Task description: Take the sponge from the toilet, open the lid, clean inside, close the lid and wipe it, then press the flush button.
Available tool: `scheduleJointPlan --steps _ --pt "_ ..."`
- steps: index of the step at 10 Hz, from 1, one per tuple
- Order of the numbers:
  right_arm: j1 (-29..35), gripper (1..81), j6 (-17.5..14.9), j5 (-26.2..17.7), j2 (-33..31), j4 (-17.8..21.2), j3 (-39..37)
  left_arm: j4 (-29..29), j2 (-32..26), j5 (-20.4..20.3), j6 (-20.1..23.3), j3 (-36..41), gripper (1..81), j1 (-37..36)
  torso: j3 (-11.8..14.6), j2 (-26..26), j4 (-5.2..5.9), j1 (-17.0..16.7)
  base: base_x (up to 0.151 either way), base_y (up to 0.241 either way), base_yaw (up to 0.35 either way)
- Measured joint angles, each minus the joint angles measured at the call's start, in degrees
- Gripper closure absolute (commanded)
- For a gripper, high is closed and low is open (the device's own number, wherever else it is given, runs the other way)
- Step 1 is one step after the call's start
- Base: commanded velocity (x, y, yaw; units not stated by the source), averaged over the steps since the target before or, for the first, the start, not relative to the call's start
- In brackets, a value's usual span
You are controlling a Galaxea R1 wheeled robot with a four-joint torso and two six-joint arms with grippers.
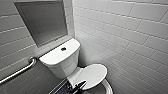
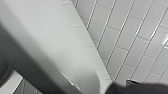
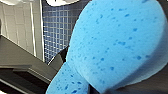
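white oblong tiles cover both walls of a bathroom corner, with a grey panel set into the left wall and a metal grab bar running below it. the toilet stands in the corner, its boxy tank against the left wall, and the dark round flush button sits in the middle of the tank top. the lid is tilted up off the bowl, whose rim shows under the lid's front edge. the left gripper is at the lid's near edge, touching or just beside it; whether it is spread or pressed together i cannot tell. in the left wrist view a broad white slab, most likely the lid, slants close by with wall tiles behind it. the sponge, bright blue and speckled, looms close in the right wrist view, pinched by the right gripper and held up off the blue mosaic floor.
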Motion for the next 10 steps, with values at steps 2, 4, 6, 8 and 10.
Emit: scheduleJointPlan --steps 2,4,6,8,10 --pt "0.0 81.1 -0.01 0.0 0.0 0.0 0.05 -2.83 -2.15 -6.42 -1.57 0.63 1.0 -0.71 0.0 0.0 0.0 0.0 0.0 0.0 0.0" --pt "-0.05 81.1 -0.01 -0.02 -0.02 0.0 0.46 -5.27 -4.88 -10.86 -2.35 1.13 1.0 -1.87 0.02 0.0 0.0 0.0 0.0 0.0 0.0" --pt "-0.02 81.1 -0.01 0.0 -0.02 0.0 0.82 -7.57 -7.69 -13.34 -2.4 1.27 1.0 -2.58 0.02 0.0 0.0 0.0 0.0 0.0 0.0" --pt "-0.02 81.1 -0.04 0.0 -0.02 0.0 1.43 -9.95 -9.44 -13.42 -2.43 0.57 1.0 -2.21 0.02 0.0 0.0 0.0 0.0 0.0 0.0" --pt "-0.05 81.1 -0.01 -0.02 -0.02 0.0 1.51 -10.8 -10.25 -13.62 -3.23 -0.74 1.0 -2.01 0.02 0.0 0.0 0.0 0.0 0.0 0.0"
